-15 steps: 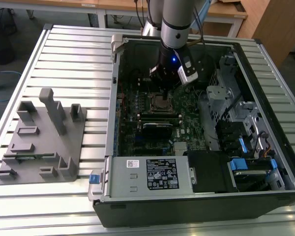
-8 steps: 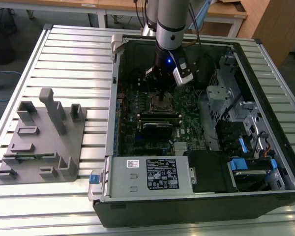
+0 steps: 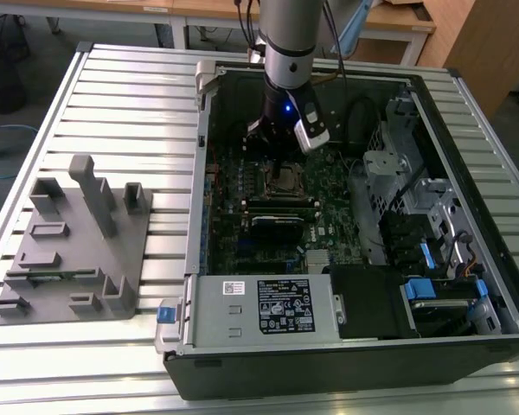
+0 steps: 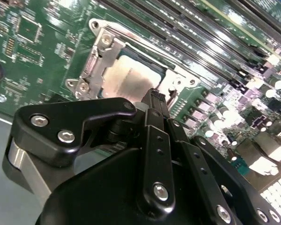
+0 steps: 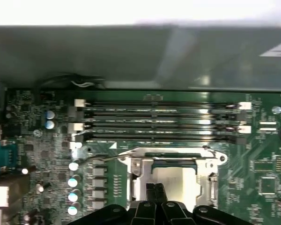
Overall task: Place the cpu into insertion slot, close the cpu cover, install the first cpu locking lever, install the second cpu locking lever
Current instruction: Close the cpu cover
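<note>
The cpu (image 4: 129, 79) shows its pale silver top in the insertion slot (image 3: 287, 179) on the green board. The cpu cover (image 4: 99, 58), a silver frame plate, lies flat around the cpu (image 5: 178, 180) in both wrist views. A thin metal locking lever (image 5: 103, 158) runs along one side of the cpu cover (image 5: 135, 174). My gripper (image 4: 154, 96) hangs just above the socket's edge, its black fingers pressed together with nothing seen between them. In the first wrist view the gripper (image 5: 154, 188) tips sit over the cpu's near edge. In the exterior view the gripper (image 3: 281, 164) reaches down into the open case.
Long black memory slots (image 5: 159, 124) lie beside the socket. A grey power supply box (image 3: 264, 307) fills the case's front, and drive cages (image 3: 415, 225) are on the exterior view's right. A grey fixture block (image 3: 73, 242) stands on the slatted table (image 3: 138, 112) outside the case.
</note>
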`<state>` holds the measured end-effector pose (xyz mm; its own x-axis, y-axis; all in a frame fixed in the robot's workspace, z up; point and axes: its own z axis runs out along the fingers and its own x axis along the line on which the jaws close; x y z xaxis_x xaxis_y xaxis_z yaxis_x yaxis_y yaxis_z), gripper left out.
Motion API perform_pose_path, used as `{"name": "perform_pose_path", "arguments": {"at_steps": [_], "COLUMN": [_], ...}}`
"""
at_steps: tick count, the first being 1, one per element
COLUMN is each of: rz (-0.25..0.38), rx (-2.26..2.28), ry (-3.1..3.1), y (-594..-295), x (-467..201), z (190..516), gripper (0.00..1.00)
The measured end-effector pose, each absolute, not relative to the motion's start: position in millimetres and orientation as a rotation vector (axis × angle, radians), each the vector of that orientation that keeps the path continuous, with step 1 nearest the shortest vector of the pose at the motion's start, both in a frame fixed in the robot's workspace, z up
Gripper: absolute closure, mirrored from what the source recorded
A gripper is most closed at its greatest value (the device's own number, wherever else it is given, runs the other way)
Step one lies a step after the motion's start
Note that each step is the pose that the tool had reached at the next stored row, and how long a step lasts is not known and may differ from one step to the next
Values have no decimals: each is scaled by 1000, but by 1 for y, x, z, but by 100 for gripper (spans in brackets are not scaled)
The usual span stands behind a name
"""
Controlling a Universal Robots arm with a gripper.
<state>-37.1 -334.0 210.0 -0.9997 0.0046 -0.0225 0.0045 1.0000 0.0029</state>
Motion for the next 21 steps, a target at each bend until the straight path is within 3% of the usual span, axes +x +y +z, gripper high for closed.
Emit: {"name": "perform_pose_path", "arguments": {"at_steps": [21], "rz": [6], "rx": [6], "ry": [3118], "y": [-336], "x": [-48], "z": [205], "gripper": [89]}}
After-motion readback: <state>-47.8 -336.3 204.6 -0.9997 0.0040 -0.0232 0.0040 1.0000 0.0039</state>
